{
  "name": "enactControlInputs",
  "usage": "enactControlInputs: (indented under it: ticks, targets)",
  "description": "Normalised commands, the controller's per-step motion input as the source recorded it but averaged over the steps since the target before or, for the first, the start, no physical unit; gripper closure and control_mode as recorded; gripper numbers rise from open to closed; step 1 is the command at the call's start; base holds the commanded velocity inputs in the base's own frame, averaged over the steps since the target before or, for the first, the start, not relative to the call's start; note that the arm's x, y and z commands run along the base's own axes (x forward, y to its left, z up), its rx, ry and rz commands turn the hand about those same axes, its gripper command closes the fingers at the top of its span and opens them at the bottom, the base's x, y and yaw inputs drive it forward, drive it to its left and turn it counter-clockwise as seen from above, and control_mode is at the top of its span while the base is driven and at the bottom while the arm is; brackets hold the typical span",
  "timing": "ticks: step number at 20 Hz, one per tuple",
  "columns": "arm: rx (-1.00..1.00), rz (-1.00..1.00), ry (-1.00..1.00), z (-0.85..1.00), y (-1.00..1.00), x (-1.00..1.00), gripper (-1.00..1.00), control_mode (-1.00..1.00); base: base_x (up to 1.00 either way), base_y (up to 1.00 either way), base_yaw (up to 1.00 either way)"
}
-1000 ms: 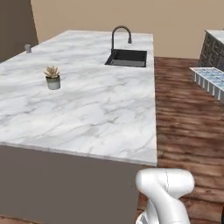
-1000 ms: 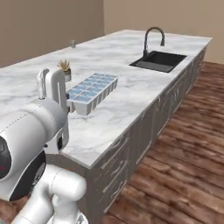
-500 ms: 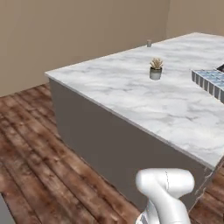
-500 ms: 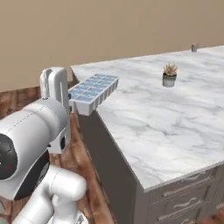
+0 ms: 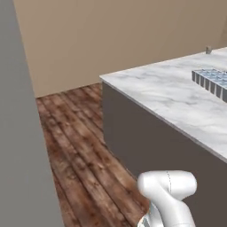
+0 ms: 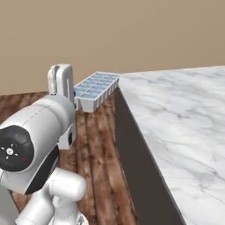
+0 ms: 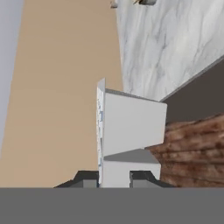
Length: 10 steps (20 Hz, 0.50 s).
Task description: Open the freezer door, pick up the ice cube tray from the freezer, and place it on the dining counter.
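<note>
Right base view: claw point(image 7: 114, 177) grips ice cube tray point(image 6: 96, 90) beside dining counter point(image 6: 176, 114).

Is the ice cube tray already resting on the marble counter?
No, the ice cube tray hangs in the pincer over the wooden floor, beside the dining counter.

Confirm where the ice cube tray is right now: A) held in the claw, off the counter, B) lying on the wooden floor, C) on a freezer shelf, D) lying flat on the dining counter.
A: the claw is shut on one end of the ice cube tray, which hangs in the air beside the dining counter edge, over the wooden floor.
</note>
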Motion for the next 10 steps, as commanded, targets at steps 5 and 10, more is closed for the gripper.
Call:
enactControlInputs:
  ticks: [5, 10]
  targets:
    - [0.0, 0.0, 0.0, 0.0, 0.0, 0.0, 1.0, 1.0, 0.85, 0.05, 0.25]
    - [0.0, 0.0, 0.0, 0.0, 0.0, 0.0, 1.0, 1.0, 0.92, 0.0, 0.21]
